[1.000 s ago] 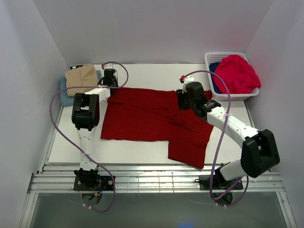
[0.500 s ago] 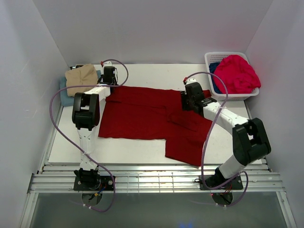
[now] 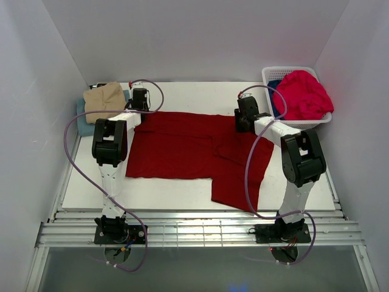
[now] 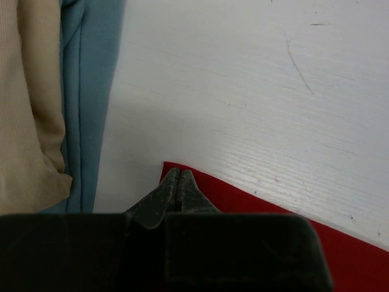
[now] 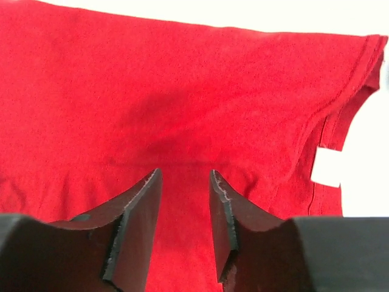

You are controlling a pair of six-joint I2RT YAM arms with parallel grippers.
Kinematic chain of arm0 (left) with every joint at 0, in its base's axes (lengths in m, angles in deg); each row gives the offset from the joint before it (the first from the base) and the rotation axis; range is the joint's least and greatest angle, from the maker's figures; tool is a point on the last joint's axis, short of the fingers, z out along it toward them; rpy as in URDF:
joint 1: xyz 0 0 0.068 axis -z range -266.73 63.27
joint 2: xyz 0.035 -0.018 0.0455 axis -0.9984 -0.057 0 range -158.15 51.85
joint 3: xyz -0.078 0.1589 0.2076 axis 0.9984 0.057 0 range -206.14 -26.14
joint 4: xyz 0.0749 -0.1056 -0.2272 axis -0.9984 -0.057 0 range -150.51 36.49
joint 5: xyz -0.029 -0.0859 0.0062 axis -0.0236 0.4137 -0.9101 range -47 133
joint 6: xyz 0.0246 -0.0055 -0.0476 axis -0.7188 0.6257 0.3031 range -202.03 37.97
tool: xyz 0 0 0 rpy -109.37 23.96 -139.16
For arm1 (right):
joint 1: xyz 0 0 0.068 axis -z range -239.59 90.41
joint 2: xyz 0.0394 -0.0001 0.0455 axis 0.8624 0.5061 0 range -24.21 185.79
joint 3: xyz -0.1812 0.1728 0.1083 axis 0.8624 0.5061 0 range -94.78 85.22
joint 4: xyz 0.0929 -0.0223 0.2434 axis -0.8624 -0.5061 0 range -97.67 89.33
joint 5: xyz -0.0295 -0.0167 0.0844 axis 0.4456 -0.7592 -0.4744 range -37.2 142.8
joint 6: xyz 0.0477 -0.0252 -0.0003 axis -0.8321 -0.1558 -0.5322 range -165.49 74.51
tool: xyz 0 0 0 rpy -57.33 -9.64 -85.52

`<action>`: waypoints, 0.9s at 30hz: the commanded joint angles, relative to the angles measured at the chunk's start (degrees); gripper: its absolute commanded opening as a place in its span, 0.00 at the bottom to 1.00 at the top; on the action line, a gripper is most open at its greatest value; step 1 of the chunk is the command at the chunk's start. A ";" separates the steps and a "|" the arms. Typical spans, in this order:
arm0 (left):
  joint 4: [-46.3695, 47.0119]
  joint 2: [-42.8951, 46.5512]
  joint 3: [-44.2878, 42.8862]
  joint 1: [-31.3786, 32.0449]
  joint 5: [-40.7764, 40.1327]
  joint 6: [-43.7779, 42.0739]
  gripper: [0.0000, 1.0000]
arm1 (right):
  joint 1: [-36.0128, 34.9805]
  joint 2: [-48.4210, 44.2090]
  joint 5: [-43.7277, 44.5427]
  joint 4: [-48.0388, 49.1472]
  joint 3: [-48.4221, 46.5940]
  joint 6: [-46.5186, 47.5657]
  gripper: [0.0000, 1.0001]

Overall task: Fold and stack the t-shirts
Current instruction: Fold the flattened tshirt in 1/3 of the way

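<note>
A dark red t-shirt lies spread across the white table, one sleeve hanging toward the near right. My left gripper sits at its far left corner. In the left wrist view the left gripper is shut on that corner of the dark red t-shirt. My right gripper is at the shirt's far right, near the collar. In the right wrist view the right gripper stands open, its fingers low over the red cloth beside a white label.
A folded tan t-shirt lies on a light blue one at the far left, right beside my left gripper. A white lattice basket at the far right holds a pinkish-red t-shirt and a deep blue one.
My right arm has drawn in and moved its gripper toward the far edge of the shirt, its jaws narrowing a little. The shirt's near left edge has shifted slightly left. The left gripper has stayed put.
</note>
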 commanded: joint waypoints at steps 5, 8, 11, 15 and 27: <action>1.11 1.03 1.19 -1.03 -1.44 -0.37 0.04 | 1.33 7.05 1.06 1.63 -6.17 1.20 0.31; 1.46 1.21 1.81 -1.12 -1.70 -0.37 0.04 | 1.86 9.95 1.15 1.54 -8.36 1.20 0.13; 1.73 1.47 2.42 -1.20 -1.96 -0.45 0.04 | 2.30 12.24 1.06 1.54 -10.03 1.02 0.08; 1.73 1.39 2.78 -1.47 -2.23 -0.45 0.04 | 2.82 14.70 0.62 1.10 -12.14 1.02 0.08; 1.73 0.86 2.87 -2.96 -2.06 0.16 0.08 | 3.88 19.19 -1.22 -1.89 -18.04 0.14 0.08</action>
